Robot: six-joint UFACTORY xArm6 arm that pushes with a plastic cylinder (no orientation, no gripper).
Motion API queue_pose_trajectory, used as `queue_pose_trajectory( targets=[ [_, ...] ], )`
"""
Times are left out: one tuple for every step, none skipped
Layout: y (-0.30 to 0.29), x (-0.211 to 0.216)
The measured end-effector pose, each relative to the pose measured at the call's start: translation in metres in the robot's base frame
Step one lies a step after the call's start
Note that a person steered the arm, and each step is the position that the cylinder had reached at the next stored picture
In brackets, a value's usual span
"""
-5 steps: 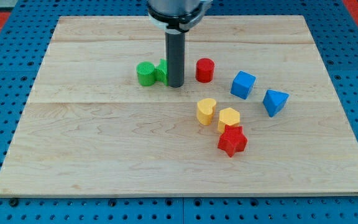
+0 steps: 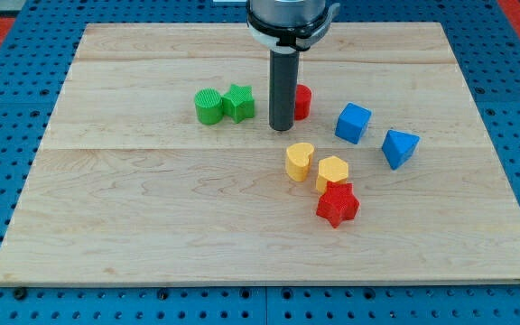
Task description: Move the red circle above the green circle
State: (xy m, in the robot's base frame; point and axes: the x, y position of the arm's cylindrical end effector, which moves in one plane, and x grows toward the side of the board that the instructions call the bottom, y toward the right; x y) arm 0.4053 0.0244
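Right now my tip (image 2: 283, 127), a bare rod gripping nothing, touches the red circle (image 2: 301, 101) in the upper centre, left side, so pushing risks driving it rightward, away from the green circle (image 2: 208, 106).

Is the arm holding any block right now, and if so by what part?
Nothing is held; there is only a rod. My tip stands on the board just at the view's left of the red circle, partly hiding it; contact cannot be told.

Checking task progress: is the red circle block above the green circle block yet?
No, the red circle block sits to the view's right of the green circle block, level with it, not above.
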Motion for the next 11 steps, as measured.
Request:
queue_pose_trajectory(
  targets=[
    [0.000, 0.000],
    [0.000, 0.000],
    [0.000, -0.001],
    [-0.001, -0.001],
    [0.007, 0.017],
    [0.008, 0.040],
    [0.007, 0.040],
    [0.001, 0.038],
    [-0.025, 0.038],
    [-0.043, 0.038],
    [-0.033, 0.026]
  ],
)
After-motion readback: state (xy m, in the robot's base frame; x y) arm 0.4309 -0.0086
